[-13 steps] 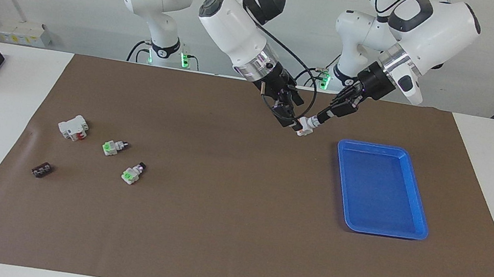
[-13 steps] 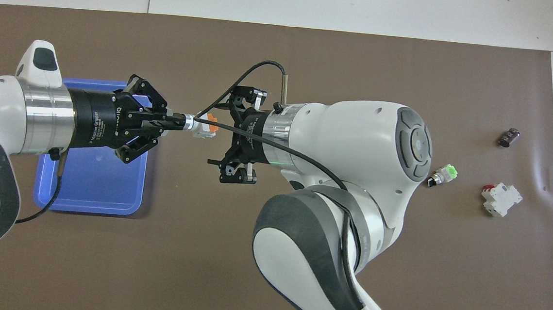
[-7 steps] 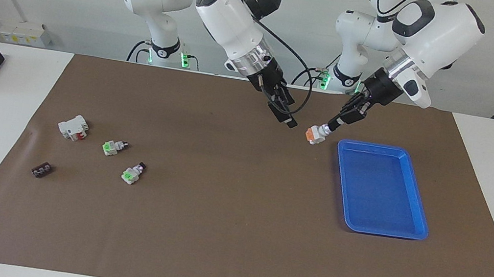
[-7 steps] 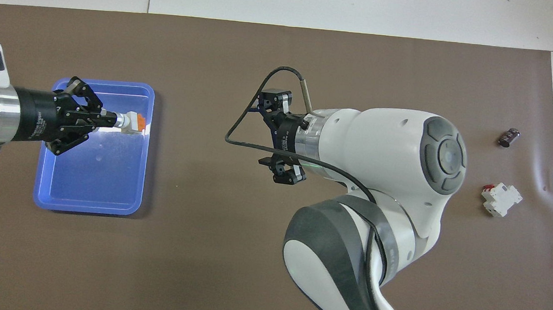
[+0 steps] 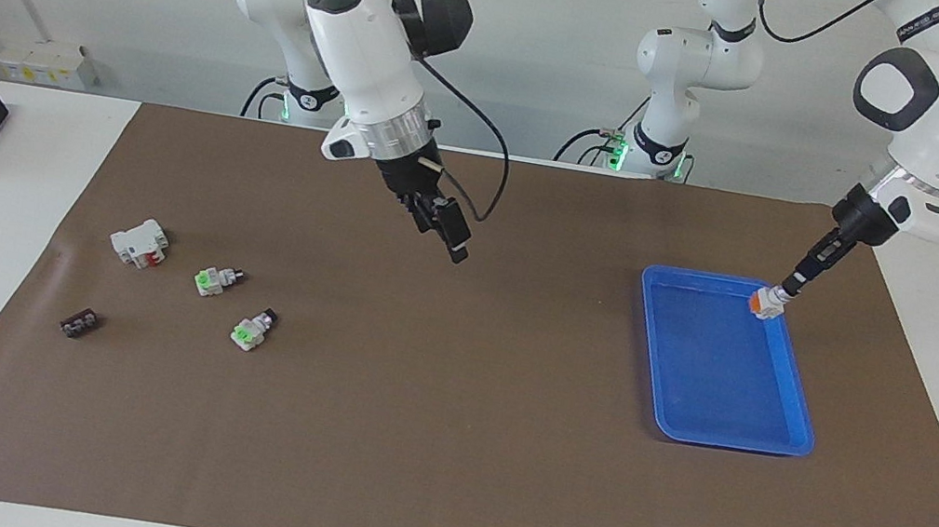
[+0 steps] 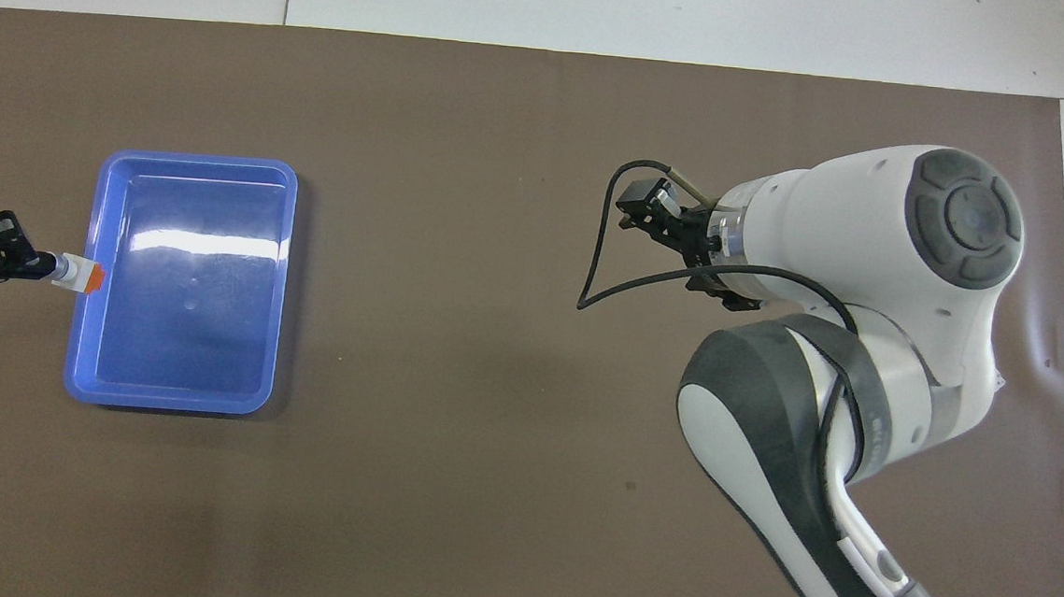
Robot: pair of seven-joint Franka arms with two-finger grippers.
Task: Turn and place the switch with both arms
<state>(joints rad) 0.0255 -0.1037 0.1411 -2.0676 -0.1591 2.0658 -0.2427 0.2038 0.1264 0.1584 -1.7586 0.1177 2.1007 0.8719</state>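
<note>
Change: since the earlier frames the two grippers have been drawn apart; the switch has been carried from mid-mat to the tray's edge, and the right arm has been swung away from the mat's centre.
Left gripper [image 5: 791, 284]: seen at right of the facing view, over the tray's rim; its fingertips are clamped on the switch's dark tip. In the overhead view it is found at the left edge [image 6: 40, 264].
Switch [image 5: 767, 302]: held in the air, orange part pointing away from the gripper, over the tray rim at the left arm's end; shown at middle left of the overhead view [image 6: 79, 274].
Tray [image 5: 793, 419]: blue, lying flat on the mat, right of centre in the facing view; nothing is seen inside it [image 6: 280, 225].
Right gripper [image 5: 447, 236]: raised over bare mat, centre-left in the facing view, fingers spread wide, nothing held [image 6: 676, 243].
Mat [image 5: 440, 447]: brown, covering most of the table.
Other parts: two green switches [image 5: 215, 280] [image 5: 253, 329], a white block with red [image 5: 139, 241] and a small dark part [image 5: 80, 323] are left at lower left of the facing view.
</note>
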